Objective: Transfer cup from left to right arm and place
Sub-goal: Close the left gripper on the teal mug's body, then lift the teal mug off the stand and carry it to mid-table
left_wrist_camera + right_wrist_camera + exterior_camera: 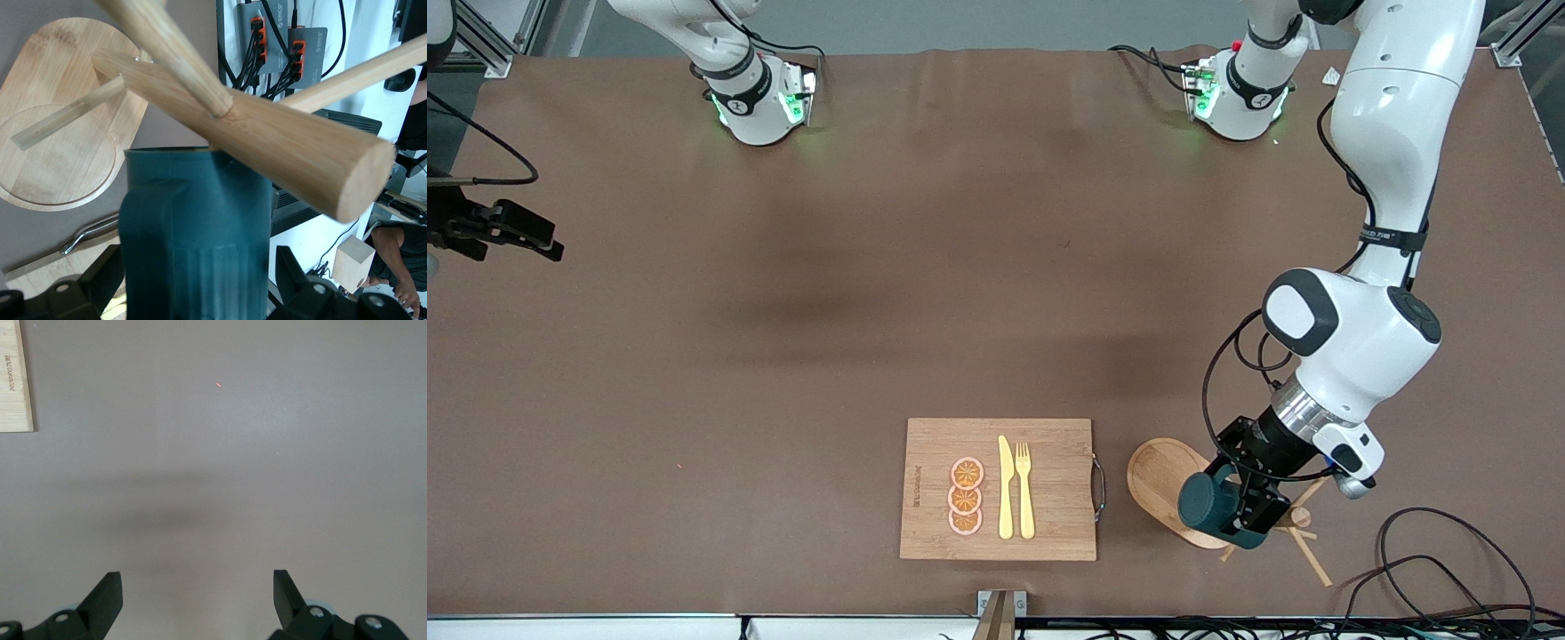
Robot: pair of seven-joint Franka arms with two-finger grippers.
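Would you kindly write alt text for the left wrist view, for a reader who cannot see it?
The left gripper is open around the dark teal cup, close against a wooden mug rack with angled pegs. The rack's oval wooden base lies on the brown table.

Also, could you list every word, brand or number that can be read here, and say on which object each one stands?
Cutting board: a dark mark runs along one edge, too small to read.
Left arm's black wrist band: light lettering, too blurred to read.
Grey adapters in the left wrist view: white brand print, not legible.
Cup, mug tree, knife, fork: no text.
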